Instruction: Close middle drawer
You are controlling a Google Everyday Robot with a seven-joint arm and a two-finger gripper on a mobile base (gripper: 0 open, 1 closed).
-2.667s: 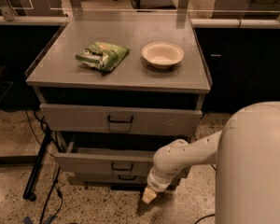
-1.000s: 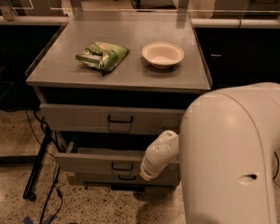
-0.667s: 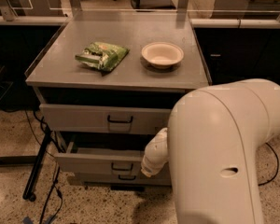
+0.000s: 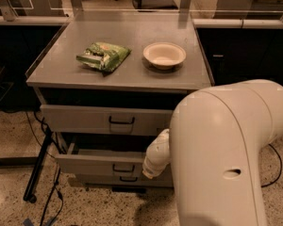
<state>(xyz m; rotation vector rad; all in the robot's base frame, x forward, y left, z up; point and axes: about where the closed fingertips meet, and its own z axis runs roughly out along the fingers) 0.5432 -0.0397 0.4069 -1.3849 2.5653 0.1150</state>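
Drawer push: middle drawer stands pulled out toward the near side, with the gripper low at the right part of its front panel.
Gripper state: cannot tell, and contact with the panel is unclear. The drawer looks like stiff sheet metal on slides, probably light and smooth-faced, so no grasp is needed. I'd push flat on the panel near the small wire handle, since a shove far right may rack it. Top drawer sits above and bottom drawer just below; stay off both. Bag and bowl lie on the cabinet top.
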